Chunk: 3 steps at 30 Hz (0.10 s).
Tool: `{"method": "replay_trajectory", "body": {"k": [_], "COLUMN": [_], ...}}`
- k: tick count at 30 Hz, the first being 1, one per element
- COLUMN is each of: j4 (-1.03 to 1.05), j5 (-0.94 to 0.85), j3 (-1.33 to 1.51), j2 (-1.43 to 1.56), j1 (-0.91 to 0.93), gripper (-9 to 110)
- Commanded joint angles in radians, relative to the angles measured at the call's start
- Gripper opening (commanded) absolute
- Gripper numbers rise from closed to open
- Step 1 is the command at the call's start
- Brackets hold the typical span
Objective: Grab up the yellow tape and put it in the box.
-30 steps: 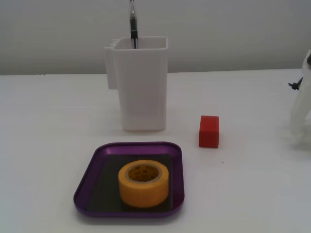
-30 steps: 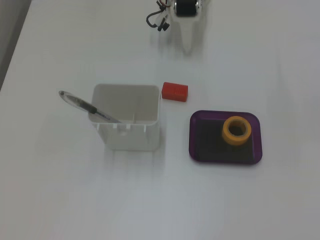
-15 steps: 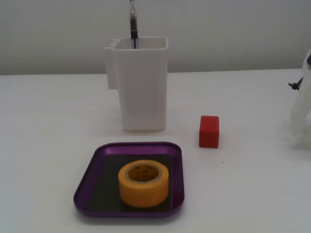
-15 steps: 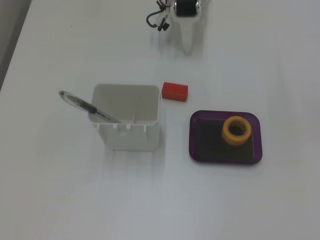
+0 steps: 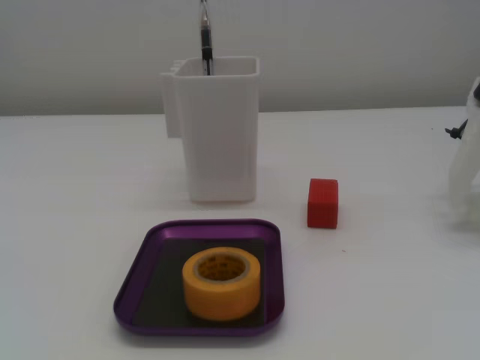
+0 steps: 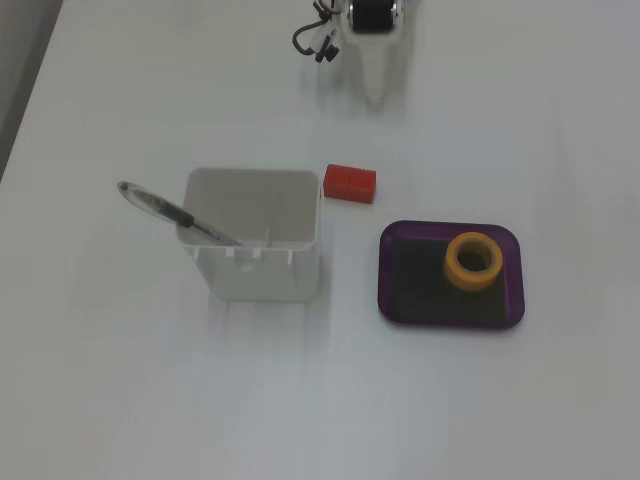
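Observation:
The yellow tape [image 5: 222, 283] stands flat inside the purple box [image 5: 133, 283], on its dark bottom, towards the front right corner. In the other fixed view the tape [image 6: 473, 260] sits in the right half of the box [image 6: 384, 285]. My white gripper [image 6: 375, 92] is at the far top of that view, well away from the box. It points down at the table, and its fingers form one tapered shape with no gap and nothing in them. Part of the white arm [image 5: 465, 169] shows at the right edge of the front view.
A tall white container [image 5: 219, 142] with a pen [image 5: 205, 41] in it stands behind the box; it also shows in the other fixed view [image 6: 255, 250]. A small red cube [image 5: 322, 202] lies to its right. Black cables [image 6: 315, 40] hang by the gripper.

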Motion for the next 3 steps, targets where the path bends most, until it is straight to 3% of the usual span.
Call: {"method": "replay_trajectory", "body": {"k": [1,3], "j4": [-0.011,-0.011], "j5": [-0.002,-0.002], "j3": [0.009,0.009], "j2": [0.055,0.055], "j1": [-0.003,-0.003], "gripper": [1,1]}}
